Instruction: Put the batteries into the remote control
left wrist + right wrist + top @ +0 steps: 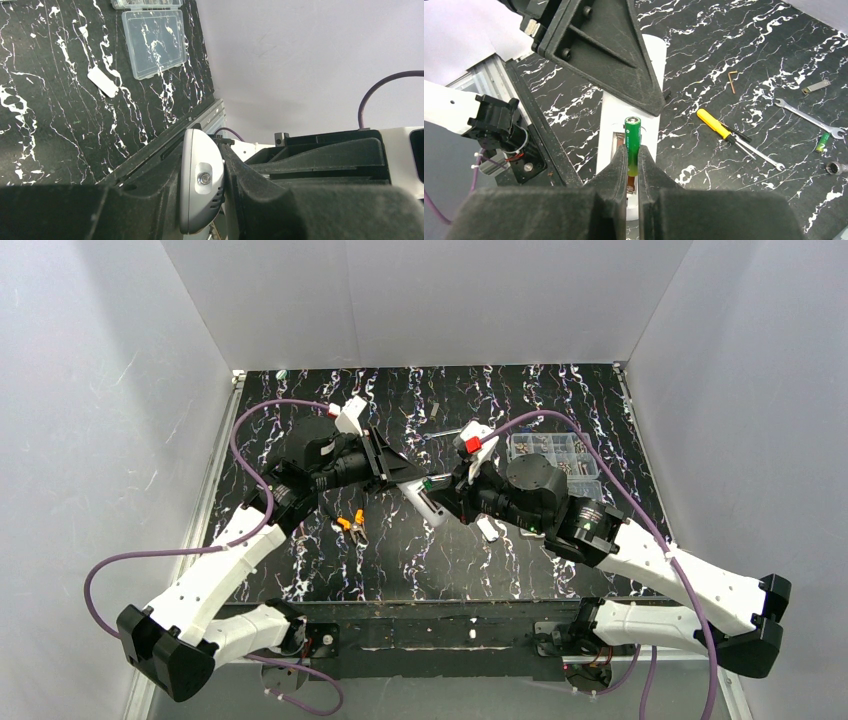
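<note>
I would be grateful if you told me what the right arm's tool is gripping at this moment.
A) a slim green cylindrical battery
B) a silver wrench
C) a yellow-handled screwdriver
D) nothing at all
A: in the right wrist view, the right tool is shut on the slim green cylindrical battery, held over the white oblong plastic remote control.

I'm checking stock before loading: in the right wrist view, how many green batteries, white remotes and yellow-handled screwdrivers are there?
batteries: 2
remote control: 1
yellow-handled screwdriver: 1
Total: 4
</note>
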### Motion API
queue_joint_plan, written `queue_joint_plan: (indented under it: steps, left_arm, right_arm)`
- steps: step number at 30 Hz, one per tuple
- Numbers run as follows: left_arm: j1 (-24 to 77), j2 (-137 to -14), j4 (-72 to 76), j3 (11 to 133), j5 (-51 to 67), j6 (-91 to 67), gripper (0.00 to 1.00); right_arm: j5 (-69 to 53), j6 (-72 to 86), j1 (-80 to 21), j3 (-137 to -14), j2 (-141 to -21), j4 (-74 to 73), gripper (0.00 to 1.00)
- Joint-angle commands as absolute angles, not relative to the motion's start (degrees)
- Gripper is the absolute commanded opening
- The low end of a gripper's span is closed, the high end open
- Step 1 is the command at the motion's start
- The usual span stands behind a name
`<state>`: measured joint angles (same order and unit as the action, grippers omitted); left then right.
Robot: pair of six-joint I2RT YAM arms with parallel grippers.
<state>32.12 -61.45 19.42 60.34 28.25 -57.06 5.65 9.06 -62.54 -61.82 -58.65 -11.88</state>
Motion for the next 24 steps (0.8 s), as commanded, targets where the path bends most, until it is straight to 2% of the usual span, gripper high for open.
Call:
queue_joint_plan:
  steps: [1,24]
  left_arm:
    - [32.31,-60.38,22.45,59.63,30.44,-56.99,0.0]
    - [32.29,-61.4,24.06,59.33,30.4,-58.18,0.0]
  right_arm:
    - [9.03,8.69,-62.84,-61.58,-58.04,-8.34,0.01]
    - [7.26,8.24,-62.91,-61.03,-59.06,-9.87,0.06]
